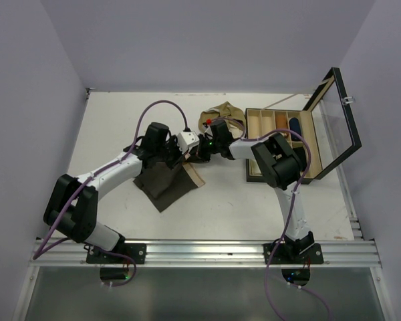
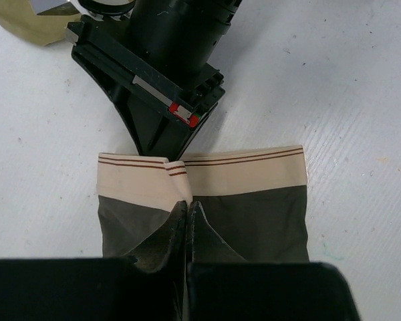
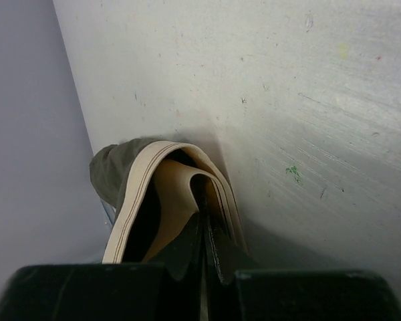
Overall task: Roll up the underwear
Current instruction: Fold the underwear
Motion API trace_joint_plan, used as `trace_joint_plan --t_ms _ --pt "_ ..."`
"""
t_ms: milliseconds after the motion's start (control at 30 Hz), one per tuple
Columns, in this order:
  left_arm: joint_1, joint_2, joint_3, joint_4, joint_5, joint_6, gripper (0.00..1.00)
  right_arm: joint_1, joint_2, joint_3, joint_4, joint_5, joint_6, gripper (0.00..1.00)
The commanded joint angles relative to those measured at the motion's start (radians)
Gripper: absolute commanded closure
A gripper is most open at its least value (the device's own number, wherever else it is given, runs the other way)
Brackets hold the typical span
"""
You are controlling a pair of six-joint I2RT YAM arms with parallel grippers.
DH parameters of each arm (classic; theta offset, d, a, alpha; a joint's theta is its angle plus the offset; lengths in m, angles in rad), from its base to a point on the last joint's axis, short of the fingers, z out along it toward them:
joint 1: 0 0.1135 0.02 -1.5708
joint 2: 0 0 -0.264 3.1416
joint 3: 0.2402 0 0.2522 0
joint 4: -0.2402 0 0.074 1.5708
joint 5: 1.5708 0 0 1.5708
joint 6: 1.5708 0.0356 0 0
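The dark brown underwear [image 1: 162, 187] lies on the white table, its beige waistband [image 2: 254, 168] towards the far side. My left gripper [image 2: 188, 208] is shut on a pinched fold of it just below the waistband. From the opposite side my right gripper [image 3: 204, 217] is shut on the waistband edge, and the band [image 3: 144, 180] arches up over its fingers. In the top view the left gripper [image 1: 180, 160] and right gripper [image 1: 199, 155] meet at the garment's far end. The olive-tan underwear [image 1: 220, 112] lies crumpled behind them.
An open wooden box [image 1: 274, 122] with several compartments stands at the right, its glass lid [image 1: 337, 120] raised, with a dark blue item [image 1: 295, 125] in one slot. Purple walls enclose the table on the left, far and right sides.
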Motion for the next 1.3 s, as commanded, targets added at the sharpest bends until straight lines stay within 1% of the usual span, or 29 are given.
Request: trace_joint_plan --t_ms 0,133,200,300,400,700,900,1067,1267 --pt "0.008 -0.044 0.041 0.031 0.001 -0.019 1.00 -0.006 -0.031 -0.021 0.024 0.007 -0.004 0.93" --pt "0.013 -0.063 0.041 0.028 -0.012 -0.014 1.00 -0.042 -0.091 -0.050 0.036 0.006 -0.002 0.86" --pt "0.015 -0.070 0.039 0.028 -0.026 -0.013 1.00 -0.054 -0.123 -0.061 0.030 0.001 -0.002 0.86" --pt "0.015 -0.081 0.033 0.038 -0.048 -0.017 1.00 -0.062 -0.155 -0.080 0.024 -0.007 -0.008 0.89" --pt "0.015 -0.089 0.030 0.051 -0.063 -0.028 1.00 -0.060 -0.163 -0.095 0.009 -0.008 -0.007 0.90" --pt "0.015 -0.086 0.033 0.064 -0.054 -0.031 1.00 -0.022 -0.140 -0.072 -0.002 -0.014 -0.005 0.91" --pt "0.015 -0.092 0.038 0.057 -0.045 -0.030 1.00 -0.005 -0.089 -0.041 -0.027 0.022 -0.028 0.91" --pt "0.015 -0.113 0.033 0.035 -0.012 -0.023 1.00 -0.005 -0.017 -0.001 -0.054 0.056 -0.025 0.92" --pt "0.010 -0.127 0.013 -0.002 0.066 -0.026 1.00 -0.005 0.018 -0.011 -0.024 0.073 0.018 0.93"
